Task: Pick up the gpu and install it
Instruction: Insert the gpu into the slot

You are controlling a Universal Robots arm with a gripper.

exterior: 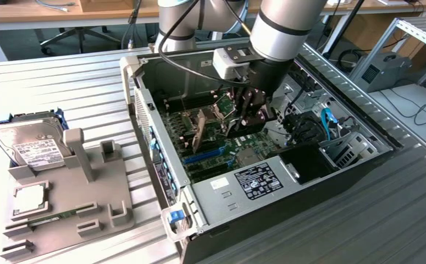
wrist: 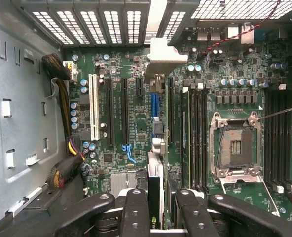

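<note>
**A:** Starting with the exterior view, where is your gripper (exterior: 249,118) sitting?

**B:** You are looking at it reaching down inside the open computer case (exterior: 359,165), hanging over the motherboard (exterior: 213,146). The fingers are clenching around the gpu (exterior: 243,127), a dark flat card standing on edge between them, so the card is lying directly in the grip rather than beside it. The card's lower edge is sitting close above the board, near the blue slots (exterior: 198,157); whether it is touching them you cannot tell from here.

**A:** And outside the case?

**B:** On the exterior view's left you are seeing a grey parts holder (exterior: 88,203) on the table (exterior: 59,82), with a silver hard drive (exterior: 29,144) leaning at its far end and a processor (exterior: 31,199) lying in a pocket nearer the camera.

**A:** Now the wrist view?

**B:** You are looking straight down past the gripper (wrist: 156,202), its two black fingers (wrist: 135,212) pressing on either side of the gpu (wrist: 156,182). The card is showing edge-on, running away from the fingers with its silver bracket (wrist: 161,54) at the far end, against the case's rear wall. It is lining up over the motherboard (wrist: 136,123), between the long black slots (wrist: 124,111) and the memory sticks (wrist: 193,138). The empty processor socket (wrist: 236,145) is lying off to the side, well apart from the card.
</note>
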